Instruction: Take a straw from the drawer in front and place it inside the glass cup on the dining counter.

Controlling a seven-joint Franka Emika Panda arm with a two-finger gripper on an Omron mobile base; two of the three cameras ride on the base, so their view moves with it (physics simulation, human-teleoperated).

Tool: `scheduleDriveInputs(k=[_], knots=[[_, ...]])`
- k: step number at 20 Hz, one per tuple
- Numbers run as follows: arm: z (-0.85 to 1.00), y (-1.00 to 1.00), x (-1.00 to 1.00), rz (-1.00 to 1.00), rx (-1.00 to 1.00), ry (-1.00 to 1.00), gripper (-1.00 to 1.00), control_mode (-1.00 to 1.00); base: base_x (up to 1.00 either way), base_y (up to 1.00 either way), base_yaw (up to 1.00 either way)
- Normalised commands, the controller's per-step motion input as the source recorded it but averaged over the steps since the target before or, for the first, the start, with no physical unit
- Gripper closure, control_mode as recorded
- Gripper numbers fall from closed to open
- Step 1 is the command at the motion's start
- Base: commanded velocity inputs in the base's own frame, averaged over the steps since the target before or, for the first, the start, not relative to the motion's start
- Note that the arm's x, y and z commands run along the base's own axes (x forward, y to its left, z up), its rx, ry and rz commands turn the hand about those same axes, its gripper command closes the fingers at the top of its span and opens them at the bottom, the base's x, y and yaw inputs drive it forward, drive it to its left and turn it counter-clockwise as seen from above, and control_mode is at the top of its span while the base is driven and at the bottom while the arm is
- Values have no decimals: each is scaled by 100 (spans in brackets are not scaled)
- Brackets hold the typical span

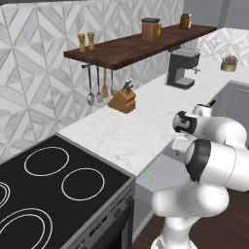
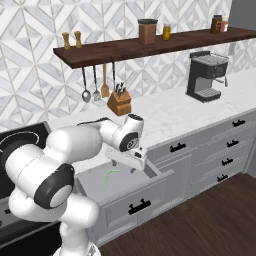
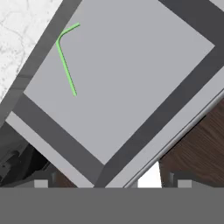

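The drawer [image 2: 131, 192] stood pulled out below the marble worktop [image 2: 165, 117]. The straw [image 3: 64, 57], green and bent near one end, lay flat on the drawer floor toward its back left. The gripper [image 2: 129, 161] hung above the open drawer with its fingers spread apart, holding nothing and clear of the straw.

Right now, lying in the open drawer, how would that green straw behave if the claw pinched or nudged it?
The straw looks very thin, so probably light and easily crushed. Lying flat on the drawer floor, it may skid. Its bent end likely limits rolling.
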Motion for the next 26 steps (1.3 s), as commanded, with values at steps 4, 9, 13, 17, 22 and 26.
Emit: scheduleDriveInputs(k=[4,9,13,17,22,26], knots=[[-35,0,9,37,-15,11,-100,-100,0,0,0],[-37,0,17,34,0,4,-100,-100,0,0,0],[-31,0,13,26,0,4,-100,-100,0,0,0],[-39,0,8,18,0,2,-100,-100,0,0,0],[-46,-2,2,13,0,0,-100,-100,0,0,0],[-42,-15,0,7,3,0,-100,-100,0,0,0]])
